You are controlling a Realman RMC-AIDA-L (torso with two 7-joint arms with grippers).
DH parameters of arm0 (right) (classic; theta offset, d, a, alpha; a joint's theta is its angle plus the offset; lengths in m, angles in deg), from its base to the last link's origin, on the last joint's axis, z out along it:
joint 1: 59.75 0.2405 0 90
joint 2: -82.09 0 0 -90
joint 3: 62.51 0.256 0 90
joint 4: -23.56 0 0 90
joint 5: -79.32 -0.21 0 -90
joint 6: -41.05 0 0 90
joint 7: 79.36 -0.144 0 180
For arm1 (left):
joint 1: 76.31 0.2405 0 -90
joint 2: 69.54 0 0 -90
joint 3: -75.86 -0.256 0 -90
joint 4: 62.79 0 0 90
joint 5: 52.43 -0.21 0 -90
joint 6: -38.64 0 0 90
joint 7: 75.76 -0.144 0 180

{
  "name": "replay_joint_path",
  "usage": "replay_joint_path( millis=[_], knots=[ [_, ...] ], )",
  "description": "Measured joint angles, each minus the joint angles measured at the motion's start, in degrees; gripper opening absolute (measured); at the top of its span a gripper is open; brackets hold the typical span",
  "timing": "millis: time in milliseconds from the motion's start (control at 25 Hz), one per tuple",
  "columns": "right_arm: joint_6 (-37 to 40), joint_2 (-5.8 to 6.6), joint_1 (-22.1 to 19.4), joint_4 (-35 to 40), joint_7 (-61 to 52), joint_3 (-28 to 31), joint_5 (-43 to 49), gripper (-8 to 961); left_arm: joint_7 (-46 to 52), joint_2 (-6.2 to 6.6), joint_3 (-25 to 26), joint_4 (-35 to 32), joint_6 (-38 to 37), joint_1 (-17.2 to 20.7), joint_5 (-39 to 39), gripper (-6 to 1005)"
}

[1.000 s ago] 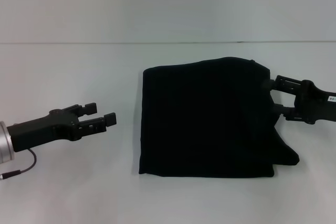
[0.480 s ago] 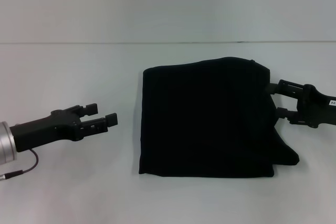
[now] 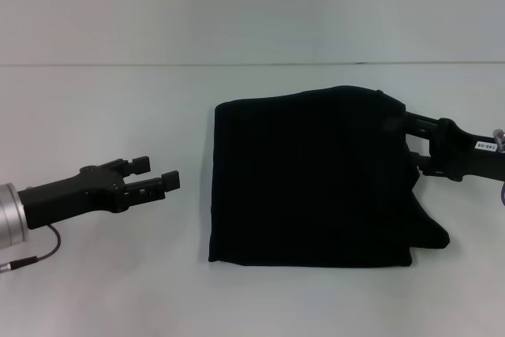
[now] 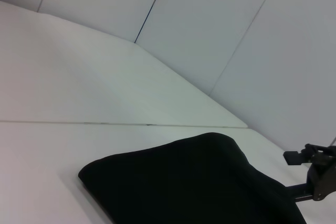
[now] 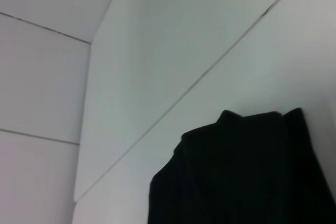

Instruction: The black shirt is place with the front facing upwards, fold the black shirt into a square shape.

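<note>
Spreading white beneath everything, the desk carries the black shirt, folded into a rough square right of centre with one lumpy corner at its near right; the left gripper hovers well left of the cloth, jaws parted and empty. The right gripper meets the shirt's right edge; its jaws are open and do not pinch the fabric.
</note>
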Motion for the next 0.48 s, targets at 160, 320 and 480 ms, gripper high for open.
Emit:
replay_joint_path(
  millis=[160,320,480],
  knots=[
    [-1.3,-0.27,0.3,-0.2,0.0,0.0,-0.1,944,0.0,-0.06,0.0,0.0,0.0,0.0,0.0,905],
    [-1.4,-0.49,0.7,-0.3,-0.5,0.0,-0.1,942,0.0,-0.09,0.0,0.0,0.1,0.0,0.0,905],
    [-2.8,-1.09,1.4,0.1,-0.1,-0.7,0.1,813,-0.4,-0.10,0.0,-0.1,0.1,0.0,0.1,905]
  ],
)
